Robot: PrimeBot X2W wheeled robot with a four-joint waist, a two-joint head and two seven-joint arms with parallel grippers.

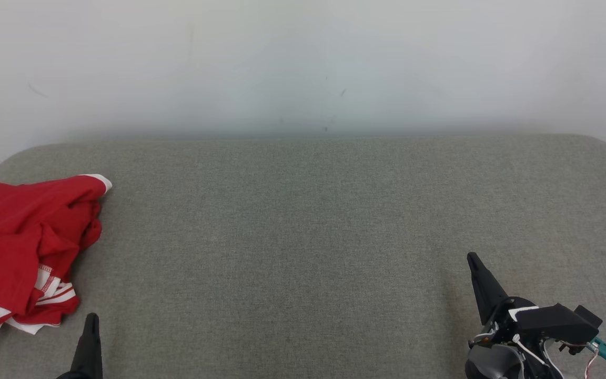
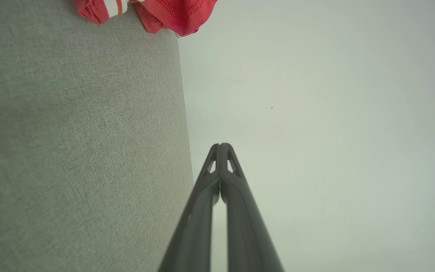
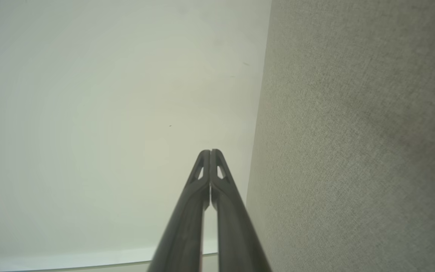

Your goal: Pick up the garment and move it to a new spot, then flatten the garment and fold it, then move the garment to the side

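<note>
We have yet to pick up the crumpled red garment (image 1: 21,252); with both grippers, left (image 1: 91,319) and right (image 1: 473,259), pinched together and empty, the left one just beside it must open first.

The left gripper (image 2: 220,145) has its 2 fingers (image 2: 200,211) pressed together before the pale wall (image 2: 315,113). The red garment (image 2: 176,13) lies at the grey fabric surface's (image 2: 70,151) left edge.

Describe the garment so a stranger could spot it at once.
A grey fabric surface stretches below a pale wall. At its left edge lies the garment, crumpled in a heap. It is red with white stripes, unlike the grey around it.
</note>
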